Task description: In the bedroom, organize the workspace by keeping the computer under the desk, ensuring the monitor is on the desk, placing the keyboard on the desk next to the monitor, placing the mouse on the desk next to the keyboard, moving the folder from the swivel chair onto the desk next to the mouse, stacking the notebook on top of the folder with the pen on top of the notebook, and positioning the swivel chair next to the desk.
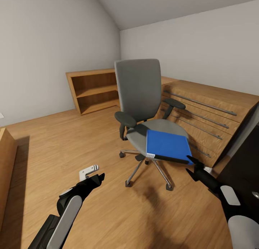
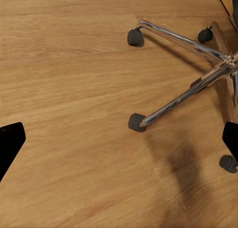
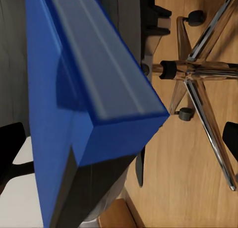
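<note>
The grey swivel chair (image 1: pixel 138 90) stands mid-room on the wood floor, facing me. A bright blue folder (image 1: pixel 166 145) lies flat on its seat, with its near edge and white label over the seat's front. My right gripper (image 1: pixel 192 167) is open and sits just off the folder's near right corner. In the right wrist view the folder (image 3: pixel 74 89) looms close between the spread black fingertips (image 3: pixel 11 148). My left gripper (image 1: pixel 92 176) hangs open over bare floor, left of the chair's chrome base (image 2: pixel 198 84). A black desk (image 1: pixel 241 162) edge shows at far right.
A light wood cabinet (image 1: pixel 205 108) with bar handles stands right behind the chair. An open wooden bookshelf (image 1: pixel 94 90) lines the back wall. Another wooden piece (image 1: pixel 5 169) juts in at the left edge. Chair legs and casters (image 1: pixel 128 183) spread over the floor.
</note>
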Robot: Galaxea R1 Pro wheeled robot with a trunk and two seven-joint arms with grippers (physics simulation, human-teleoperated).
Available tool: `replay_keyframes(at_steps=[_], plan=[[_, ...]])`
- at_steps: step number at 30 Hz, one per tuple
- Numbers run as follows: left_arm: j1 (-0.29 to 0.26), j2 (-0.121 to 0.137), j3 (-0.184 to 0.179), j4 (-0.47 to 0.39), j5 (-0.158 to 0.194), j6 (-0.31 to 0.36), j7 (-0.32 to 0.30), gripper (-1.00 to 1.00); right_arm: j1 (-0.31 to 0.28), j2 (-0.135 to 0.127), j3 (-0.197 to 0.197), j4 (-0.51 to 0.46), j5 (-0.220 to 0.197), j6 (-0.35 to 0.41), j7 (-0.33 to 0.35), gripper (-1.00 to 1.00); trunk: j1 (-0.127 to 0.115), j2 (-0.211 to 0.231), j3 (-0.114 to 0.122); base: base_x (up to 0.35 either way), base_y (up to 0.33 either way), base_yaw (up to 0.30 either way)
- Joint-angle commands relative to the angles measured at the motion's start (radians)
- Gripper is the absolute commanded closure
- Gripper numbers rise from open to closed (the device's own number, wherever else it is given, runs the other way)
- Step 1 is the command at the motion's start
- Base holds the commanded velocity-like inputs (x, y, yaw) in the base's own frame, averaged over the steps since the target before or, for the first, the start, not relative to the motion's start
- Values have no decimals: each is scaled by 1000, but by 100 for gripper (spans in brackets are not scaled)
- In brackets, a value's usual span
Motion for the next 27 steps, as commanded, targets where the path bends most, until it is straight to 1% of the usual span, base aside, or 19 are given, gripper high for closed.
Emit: replay_keyframes(at_steps=[1,4,9,19,27], plan=[[-1,1,-2,-1,10,0,10,-100,-1,0,1,0,0,7,2,-100,0,0,-1,0,0,0],[-1,1,-2,-1,10,0,10,-100,-1,0,19,-2,0,8,5,-100,0,0,-1,0,0,0],[-1,1,-2,-1,10,0,10,-100,-1,0,30,-3,-1,8,7,-100,0,0,-1,0,0,0],[-1,1,-2,-1,10,0,10,-100,-1,-1,35,-5,-1,8,8,-100,0,0,-1,2,0,0],[-1,1,-2,-1,10,0,10,-100,-1,-1,36,-5,-1,8,8,-100,0,0,-1,88,0,0]])
